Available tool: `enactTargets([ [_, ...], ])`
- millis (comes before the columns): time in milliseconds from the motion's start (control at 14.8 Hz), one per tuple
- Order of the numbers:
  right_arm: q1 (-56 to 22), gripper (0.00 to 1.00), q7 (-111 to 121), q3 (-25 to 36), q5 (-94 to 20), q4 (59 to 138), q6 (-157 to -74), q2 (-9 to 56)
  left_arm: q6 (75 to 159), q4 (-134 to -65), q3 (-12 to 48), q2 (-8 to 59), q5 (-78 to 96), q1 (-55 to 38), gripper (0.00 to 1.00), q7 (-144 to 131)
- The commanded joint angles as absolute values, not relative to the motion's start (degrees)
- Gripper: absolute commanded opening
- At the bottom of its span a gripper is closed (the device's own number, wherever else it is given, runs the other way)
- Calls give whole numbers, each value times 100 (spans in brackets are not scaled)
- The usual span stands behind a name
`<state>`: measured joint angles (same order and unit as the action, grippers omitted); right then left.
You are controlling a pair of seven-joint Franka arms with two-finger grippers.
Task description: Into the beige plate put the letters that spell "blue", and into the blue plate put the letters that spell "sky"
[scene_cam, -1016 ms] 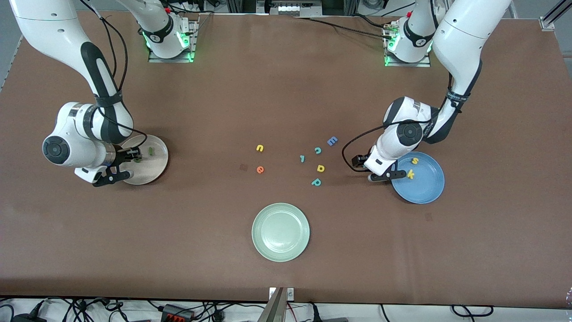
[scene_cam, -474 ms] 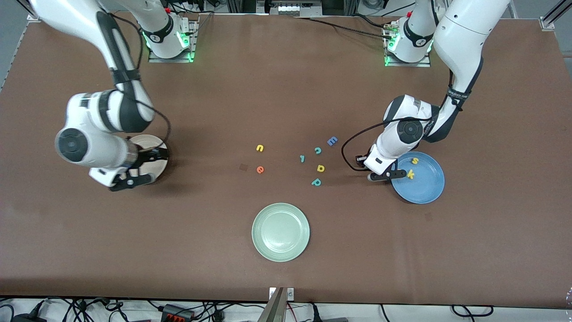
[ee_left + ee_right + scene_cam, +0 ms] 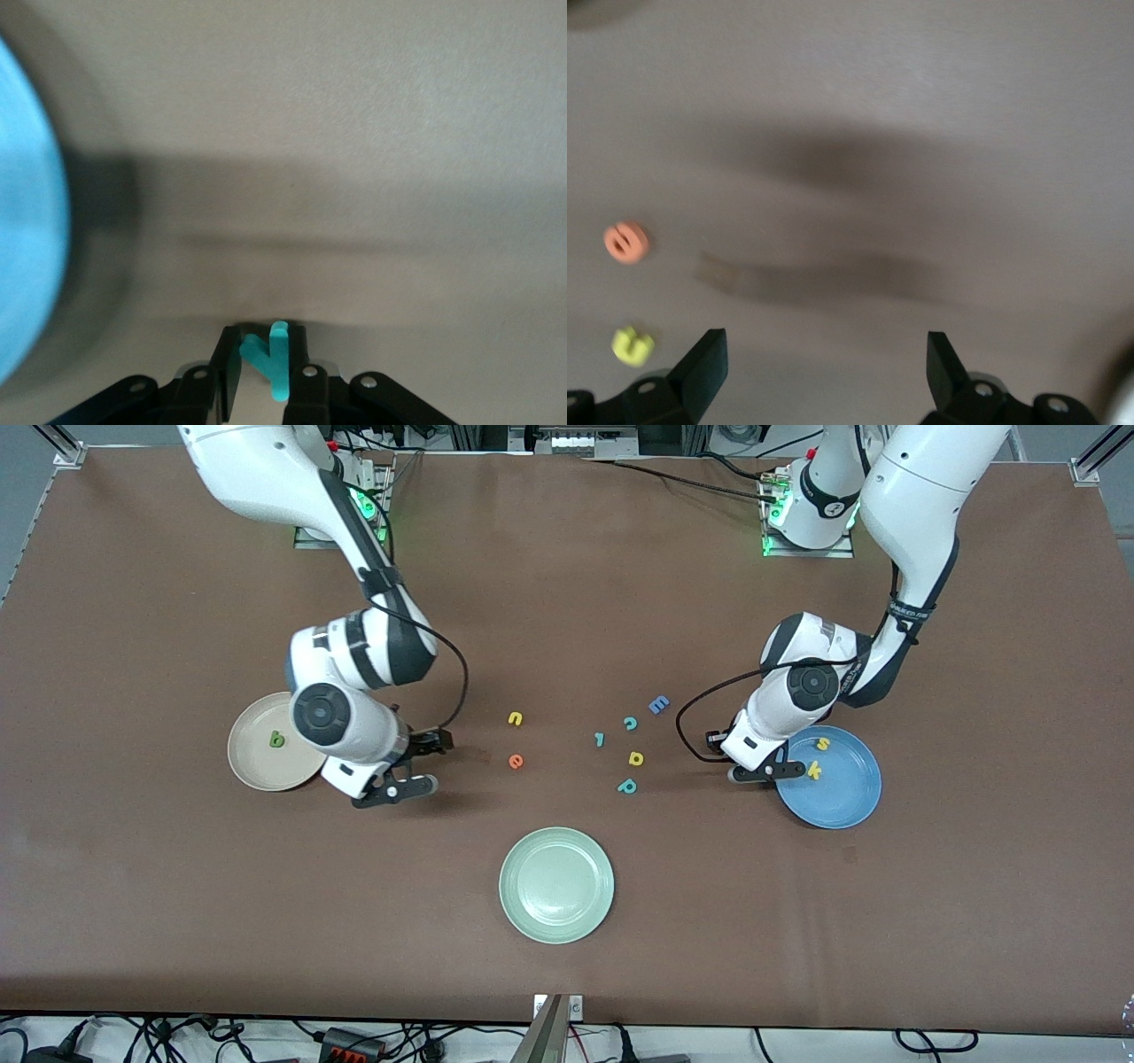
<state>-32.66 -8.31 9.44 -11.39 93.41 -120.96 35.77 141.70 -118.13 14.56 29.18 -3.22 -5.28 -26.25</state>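
Observation:
My left gripper (image 3: pixel 734 759) is shut on the teal y (image 3: pixel 270 359), low over the table beside the blue plate (image 3: pixel 842 802). That plate (image 3: pixel 27 266) holds the yellow s (image 3: pixel 823 743) and yellow k (image 3: pixel 814 771). My right gripper (image 3: pixel 425 763) stands open with nothing in it, over bare table between the beige plate (image 3: pixel 257 766) and the orange e (image 3: pixel 516 761). The dark green b (image 3: pixel 277 738) lies in the beige plate, part of which my right arm hides. The yellow u (image 3: pixel 516 718) lies just farther from the front camera than the e. The right wrist view shows the e (image 3: pixel 626 242) and u (image 3: pixel 632 345) ahead of the open right gripper (image 3: pixel 824 363).
Mid-table lie a teal l (image 3: pixel 600 739), teal c (image 3: pixel 630 723), blue m (image 3: pixel 658 705), yellow a (image 3: pixel 635 758) and teal p (image 3: pixel 627 786). A pale green plate (image 3: pixel 556 884) sits nearer the front camera.
My right arm swung from over the beige plate toward the middle of the table, leaving the b in the plate. My left gripper shut on the teal y and barely moved.

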Motion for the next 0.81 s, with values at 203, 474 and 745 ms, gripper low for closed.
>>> enactTargets([
  [203, -3945, 93, -1310, 1011, -1099, 8499, -12180, 4280, 11973, -10592, 1380, 2610, -395, -195, 12, -1593],
  [474, -4315, 89, -1239, 1011, -993, 8490, -12884, 4526, 11962, -10512, 1397, 2689, -965, 192, 14, -836],
  [745, -4526, 76, -1222, 1011, -678, 8499, -13025, 4693, 12146, -10521, 1406, 2953, -1239, 246, 99, -738],
])
